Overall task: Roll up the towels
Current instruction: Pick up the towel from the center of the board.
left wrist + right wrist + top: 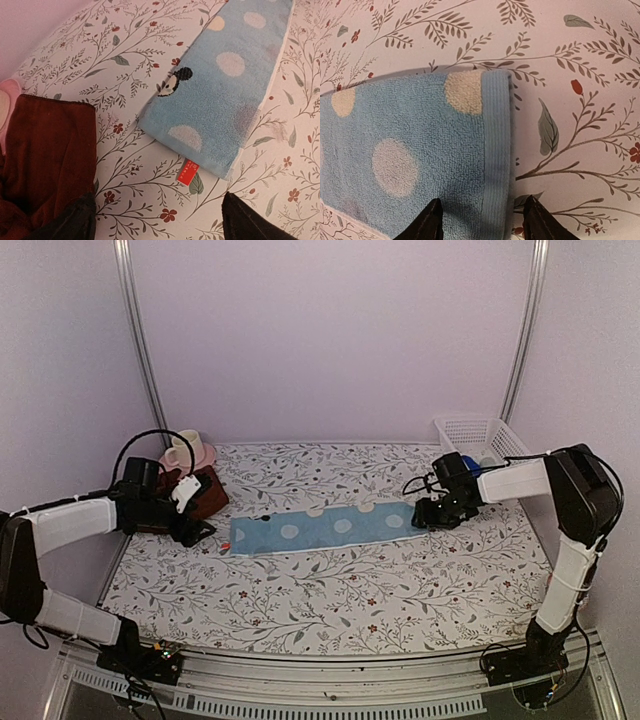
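On the table (pixel 330 610), the blue towel (pixel 320 528) lies flat as a long strip, not yet rolled. The left gripper (pixel 200 531) hangs wide and empty beside its left end. The right gripper (pixel 428 516), jaws apart and empty, straddles its right hem. Farther back on the left, the maroon towel (pixel 205 496) sits bunched. I judge both rolls remain.

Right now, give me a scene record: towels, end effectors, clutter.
blue towel: flat long strip, mid-table, unrolled
maroon towel: bunched, far left, beside cup, apart from blue towel
left end effector: open, empty, just off blue towel's left end
right end effector: open, empty, over blue towel's right end
basket: back right
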Controlling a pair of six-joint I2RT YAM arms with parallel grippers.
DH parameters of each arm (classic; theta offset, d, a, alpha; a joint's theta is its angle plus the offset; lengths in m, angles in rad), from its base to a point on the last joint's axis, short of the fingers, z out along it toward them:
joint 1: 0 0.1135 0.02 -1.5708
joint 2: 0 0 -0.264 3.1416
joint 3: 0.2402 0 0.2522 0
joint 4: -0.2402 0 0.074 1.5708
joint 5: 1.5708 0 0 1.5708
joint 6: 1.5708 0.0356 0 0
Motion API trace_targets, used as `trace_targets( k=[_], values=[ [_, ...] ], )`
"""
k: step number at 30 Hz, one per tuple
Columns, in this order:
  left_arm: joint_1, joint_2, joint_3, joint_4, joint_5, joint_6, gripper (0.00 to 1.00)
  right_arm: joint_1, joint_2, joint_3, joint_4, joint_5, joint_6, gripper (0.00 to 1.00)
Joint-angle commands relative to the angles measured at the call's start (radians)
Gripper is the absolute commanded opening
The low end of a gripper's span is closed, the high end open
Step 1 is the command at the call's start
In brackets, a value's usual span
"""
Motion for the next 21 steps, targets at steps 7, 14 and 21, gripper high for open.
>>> trace_targets(
  k=[7, 14, 21],
  values=[
    [0.018, -0.037, -0.024, 0.038, 0.003, -0.013, 0.87, 0.015, 0.094, 0.033, 0.004, -0.058, 0.031, 0.41],
    [0.019, -0.040, -0.034, 0.057, -0.006, -0.013, 0.87, 0.014, 0.105, 0.046, -0.010, -0.025, 0.032, 0.04],
    [0.025, -0.036, -0.039, 0.062, -0.003, -0.015, 0.87, -0.005, -0.015, 0.035, -0.045, 0.050, 0.031, 0.02]
  ],
)
